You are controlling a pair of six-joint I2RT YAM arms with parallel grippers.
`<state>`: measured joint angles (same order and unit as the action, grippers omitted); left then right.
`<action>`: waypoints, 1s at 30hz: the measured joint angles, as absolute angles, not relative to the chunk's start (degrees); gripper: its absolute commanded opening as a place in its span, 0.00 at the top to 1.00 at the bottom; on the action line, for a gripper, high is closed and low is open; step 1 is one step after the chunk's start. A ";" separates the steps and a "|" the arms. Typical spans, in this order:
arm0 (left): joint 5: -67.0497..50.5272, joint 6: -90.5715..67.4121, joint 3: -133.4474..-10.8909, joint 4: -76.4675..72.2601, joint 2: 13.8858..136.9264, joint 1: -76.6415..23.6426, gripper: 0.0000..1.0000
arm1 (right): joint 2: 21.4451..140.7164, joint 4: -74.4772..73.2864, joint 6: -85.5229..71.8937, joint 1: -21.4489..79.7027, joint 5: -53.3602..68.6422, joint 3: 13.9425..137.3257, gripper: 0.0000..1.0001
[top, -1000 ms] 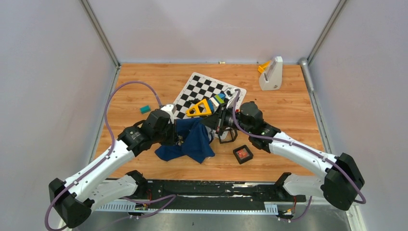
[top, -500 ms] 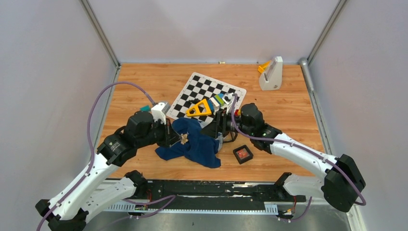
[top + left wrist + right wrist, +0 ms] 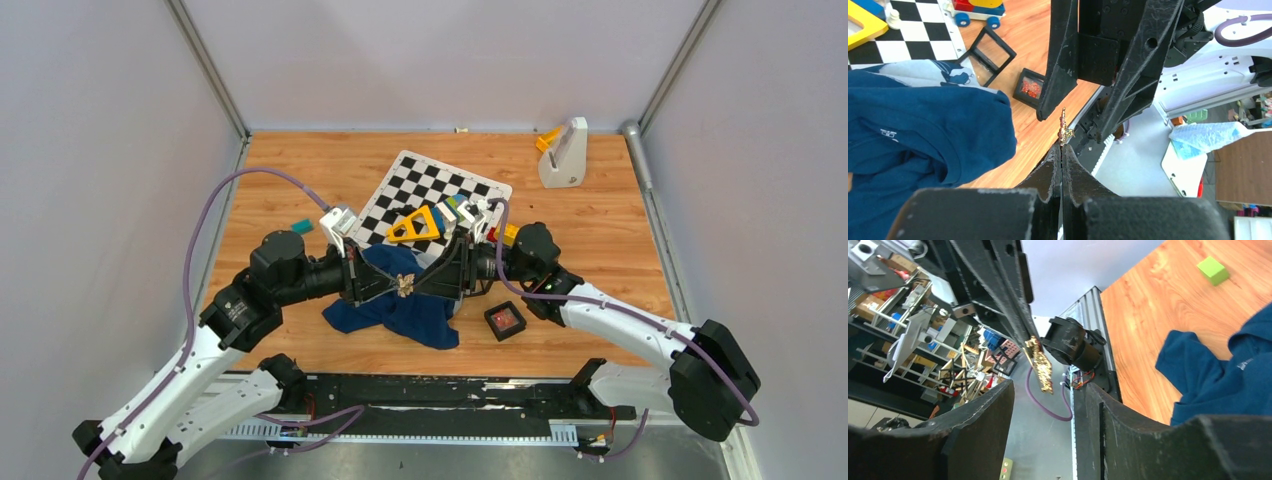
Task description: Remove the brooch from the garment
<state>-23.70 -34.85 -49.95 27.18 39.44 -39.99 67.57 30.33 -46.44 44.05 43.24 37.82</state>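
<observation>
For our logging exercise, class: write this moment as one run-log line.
left fingers: shut on tiny gold-red leaf-shaped brooch, held clear | right fingers: open, flanking brooch | dark navy cloth shirt: crumpled on wooden table, brooch off

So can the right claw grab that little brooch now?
Probably yes: the brooch sticks out of the shut left claw, clear of the blue shirt, and the open right claw faces it with nothing between.

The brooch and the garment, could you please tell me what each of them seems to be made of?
The brooch looks like metal with a shiny gold, studded finish, since it glints in the right wrist view; plated plastic cannot be ruled out. The garment looks like soft, matte dark blue woven or knit cloth, since it slumps in loose folds without shine.
</observation>
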 measured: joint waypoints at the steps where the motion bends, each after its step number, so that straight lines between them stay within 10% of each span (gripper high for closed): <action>1: -24.10 -34.94 -49.87 26.83 39.55 -39.99 1.00 | 67.57 31.55 -47.00 44.05 43.72 37.76 0.46; 30: -27.83 -36.73 -46.96 21.56 40.42 -39.59 1.00 | 69.67 32.91 -50.43 44.23 42.30 37.60 0.68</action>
<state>-27.83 -36.73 -46.96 21.56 40.42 -39.59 69.67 32.91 -50.43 44.23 42.30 37.60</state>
